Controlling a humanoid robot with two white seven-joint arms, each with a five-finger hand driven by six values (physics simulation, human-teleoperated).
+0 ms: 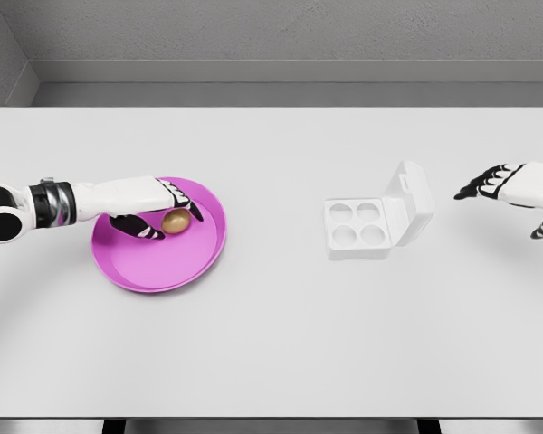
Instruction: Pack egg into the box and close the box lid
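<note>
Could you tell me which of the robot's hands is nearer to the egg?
Left. The left hand is at the egg over the pink plate, fingers around it. The right hand hovers far off, beyond the open box.

Left robot hand point(158, 210) around egg point(176, 220) on pink plate point(163, 269); box point(371, 220) open.

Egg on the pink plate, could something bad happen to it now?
Maybe. The left hand curls around the egg on the pink plate; squeezing too hard could crack it, too soft and it may slip. The egg box sits far off to the right, so a drop along the way is possible. Its cups are small, so the egg might miss one. The right hand hovers open beside the lid.
</note>
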